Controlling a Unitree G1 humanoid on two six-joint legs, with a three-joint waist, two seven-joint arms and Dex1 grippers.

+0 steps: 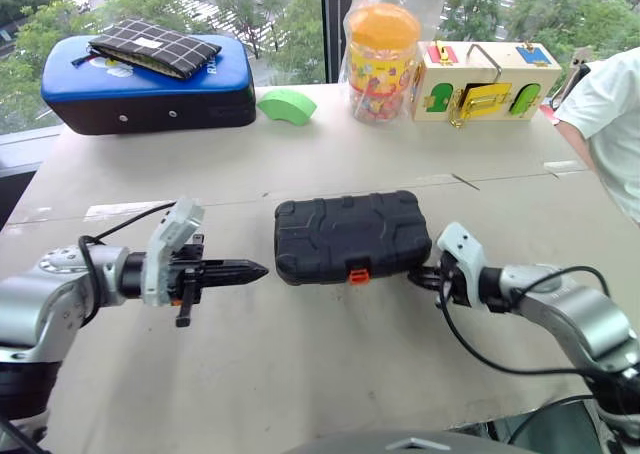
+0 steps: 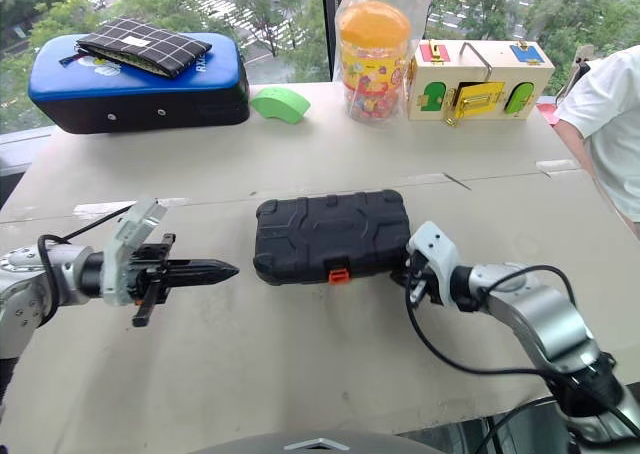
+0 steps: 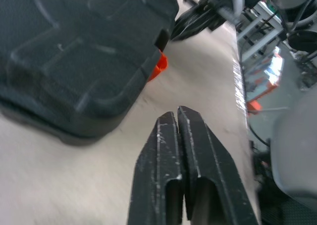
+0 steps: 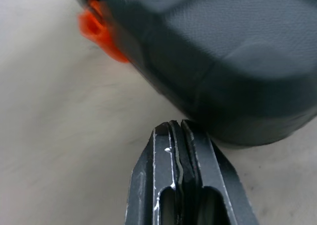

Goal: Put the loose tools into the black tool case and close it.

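The black tool case [image 1: 350,236] lies closed on the table's middle, its ribbed lid facing up and its orange clasp tab [image 1: 359,274] on the near side. No loose tools are in view. My left gripper [image 1: 260,270] is shut and empty, pointing level at the case's left end from a short gap away. My right gripper [image 1: 418,274] is shut and empty at the case's near right corner; the right wrist view shows its tips [image 4: 176,131] just short of the shell [image 4: 223,61].
At the back stand a blue-topped black padded case [image 1: 145,79] with a checked pouch on it, a green foam wedge [image 1: 286,105], a bagged orange-lidded jar [image 1: 380,59] and a wooden box with coloured locks [image 1: 485,82]. A person's sleeve [image 1: 610,124] is at the right edge.
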